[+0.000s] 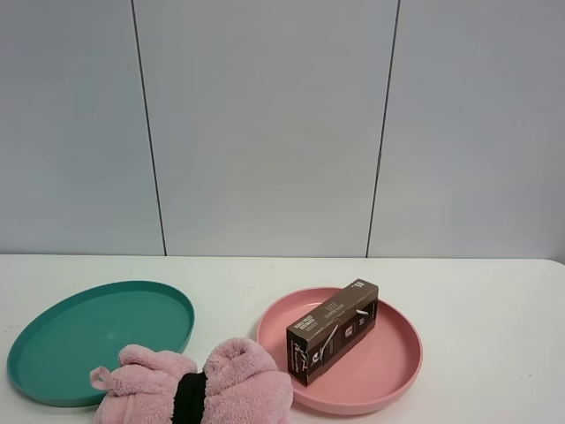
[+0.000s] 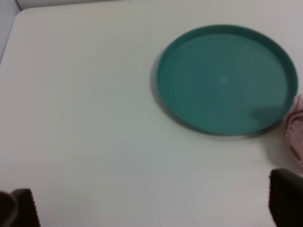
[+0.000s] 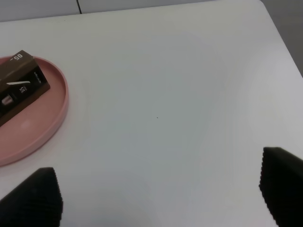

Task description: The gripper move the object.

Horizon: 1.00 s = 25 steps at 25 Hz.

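Note:
The dark brown cardboard box (image 1: 333, 331) with white print lies in the pink plate (image 1: 397, 367) right of centre; its end (image 3: 21, 85) also shows in the right wrist view on the plate's rim side (image 3: 57, 118). No arm shows in the exterior high view. My left gripper (image 2: 151, 208) is open over bare white table, its fingertips (image 2: 23, 208) wide apart, near the teal plate (image 2: 222, 80). My right gripper (image 3: 156, 198) is open and empty over the table, apart from the pink plate, with one finger (image 3: 35, 198) near the rim.
A teal plate (image 1: 97, 340) sits at the left of the white table (image 1: 477, 300). A fluffy pink plush with a black band (image 1: 194, 389) lies at the front between the two plates, its edge showing in the left wrist view (image 2: 296, 127). A grey panelled wall stands behind.

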Motion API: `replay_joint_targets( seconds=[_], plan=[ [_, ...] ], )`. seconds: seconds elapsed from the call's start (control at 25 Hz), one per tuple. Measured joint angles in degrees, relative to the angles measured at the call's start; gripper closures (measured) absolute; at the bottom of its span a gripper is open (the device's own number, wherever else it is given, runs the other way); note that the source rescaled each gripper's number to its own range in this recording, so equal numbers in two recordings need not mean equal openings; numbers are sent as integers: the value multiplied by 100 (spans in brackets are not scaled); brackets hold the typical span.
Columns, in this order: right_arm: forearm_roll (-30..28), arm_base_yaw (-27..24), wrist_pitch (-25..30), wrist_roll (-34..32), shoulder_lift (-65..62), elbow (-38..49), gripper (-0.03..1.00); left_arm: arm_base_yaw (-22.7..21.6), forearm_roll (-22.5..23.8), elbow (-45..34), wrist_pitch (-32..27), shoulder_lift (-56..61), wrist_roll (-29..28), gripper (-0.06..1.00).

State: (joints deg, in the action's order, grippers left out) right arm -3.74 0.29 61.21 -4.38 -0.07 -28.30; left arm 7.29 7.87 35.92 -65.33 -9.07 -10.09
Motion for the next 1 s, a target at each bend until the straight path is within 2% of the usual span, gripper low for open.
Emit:
replay_joint_targets(
  seconds=[0.12, 0.36, 0.72, 1.0],
  plan=[
    [0, 0, 0, 0, 0, 0, -3, 0, -59, -247, 80, 0, -120, -6],
    [0, 0, 0, 0, 0, 0, -3, 0, -554, -654, 316, -5, -179, -6],
    [0, 0, 0, 0, 0, 0, -3, 0, -575, -673, 464, 149, 266, -6],
    [0, 0, 0, 0, 0, 0, -3, 0, -580, -775, 449, 549, 347, -6]
  ],
)
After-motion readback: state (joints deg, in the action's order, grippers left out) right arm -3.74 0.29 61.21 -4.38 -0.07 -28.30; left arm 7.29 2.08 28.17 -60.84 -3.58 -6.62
